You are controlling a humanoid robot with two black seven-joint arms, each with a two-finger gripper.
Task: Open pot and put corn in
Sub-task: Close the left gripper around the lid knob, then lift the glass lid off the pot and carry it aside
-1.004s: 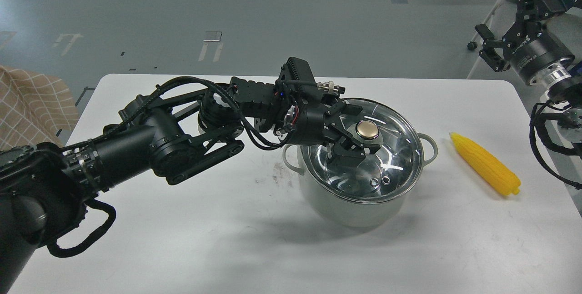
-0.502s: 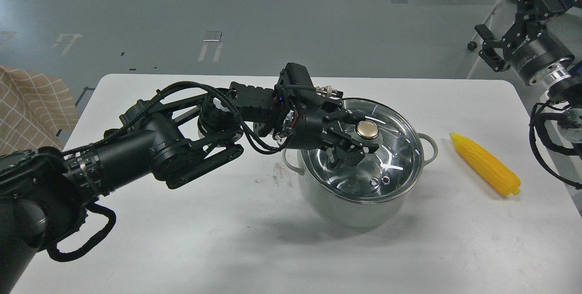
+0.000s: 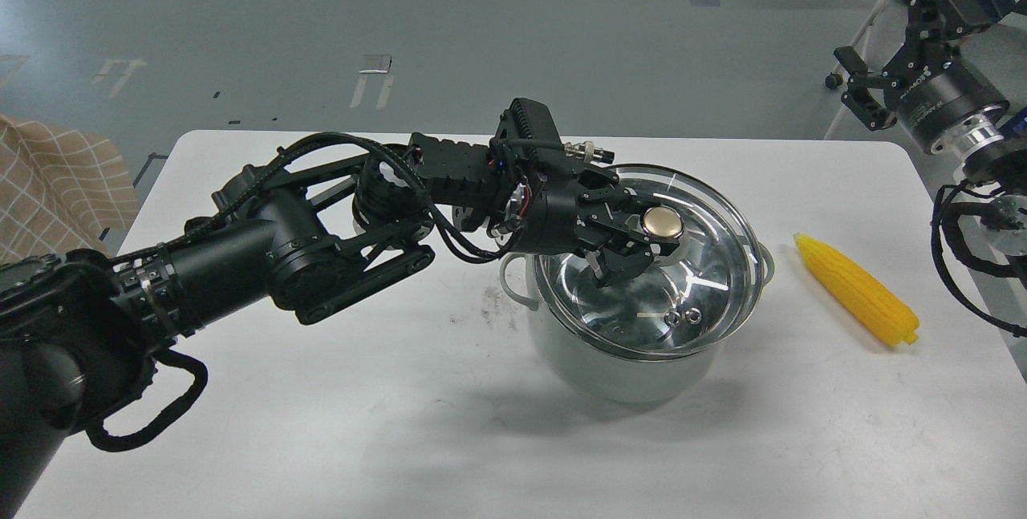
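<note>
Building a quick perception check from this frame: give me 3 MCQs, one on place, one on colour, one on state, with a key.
1. Where does the corn lie?
A. Inside the pot
B. On the table, on the right of the pot
C. In the right gripper

2. What colour is the lid's knob?
A. Gold
B. Red
C. Black

3. How is the glass lid now?
A. Flat on the table
B. Held at the knob by the left gripper, over the pot
C. Lying beside the corn

Key: 1 B, the yellow cob rests on the white table, apart from the pot. 2 A, the knob shines gold. 3 B, the fingers close around the knob with the lid above the pot's rim.
</note>
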